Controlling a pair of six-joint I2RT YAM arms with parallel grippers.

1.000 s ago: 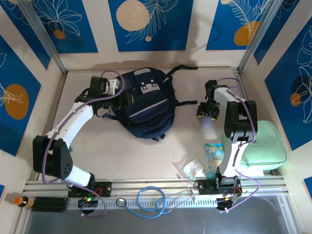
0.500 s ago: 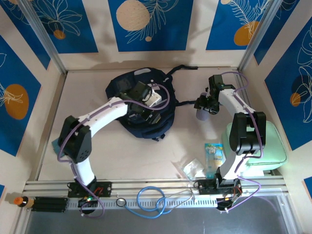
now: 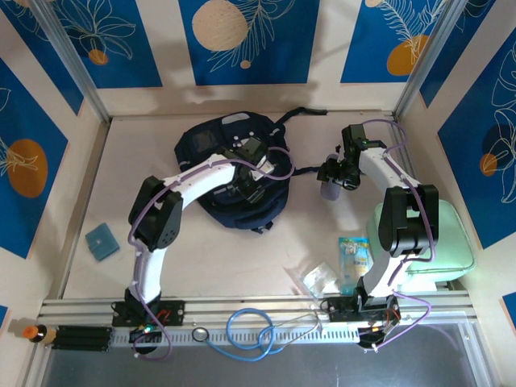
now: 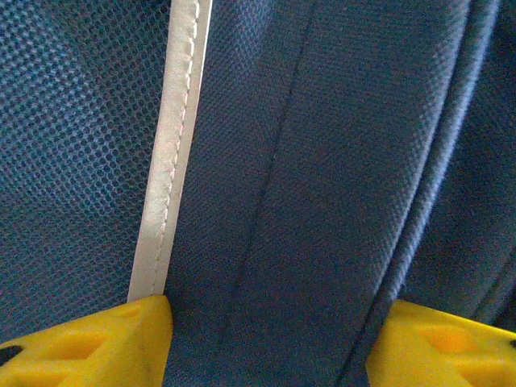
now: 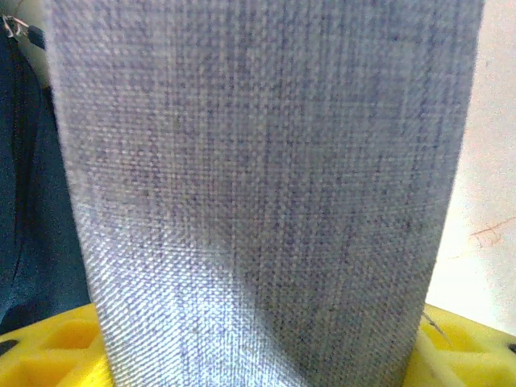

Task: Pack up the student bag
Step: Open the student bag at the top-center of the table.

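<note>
1. The student bag point(image 3: 211, 149) lay flat at mid-table towards the far side. Its long axis ran far to near, with the grey-white patch end far.
2. The left arm point(image 3: 193, 173) was the nearer one. Its elbow was folded on the near-left, its forearm ran across the bag, and its wrist pitched down onto the bag's middle.
3. The right arm point(image 3: 387, 173) stood on the right side, forearm running far, wrist turned left towards the bag. The bag lay to the left of its jaws, and a black strap point(image 3: 305, 169) lay between them.
4. A mint green case point(image 3: 439, 242) sat well apart at the near right, out of play.
5. The right gripper point(image 3: 330, 179) was clamped on a grey woven-fabric item point(image 3: 330, 193). In the wrist view that item point(image 5: 258, 177) filled the gap between the yellow fingers point(image 5: 459, 347), with navy bag fabric at the left edge.
6. The left gripper point(image 3: 255, 187) was down on the bag. In the wrist view the yellow fingers point(image 4: 89, 339) stood part-open astride a navy fabric ridge point(image 4: 306, 161). A pale stripe point(image 4: 171, 161) ran along the inner edge of the finger on the view's left.
7. I couldn't tell whether that ridge was pinched or only straddled.
8. Judgement: the next move turns on the left arm lifting an opening. The grey item then has to travel left into it.
</note>
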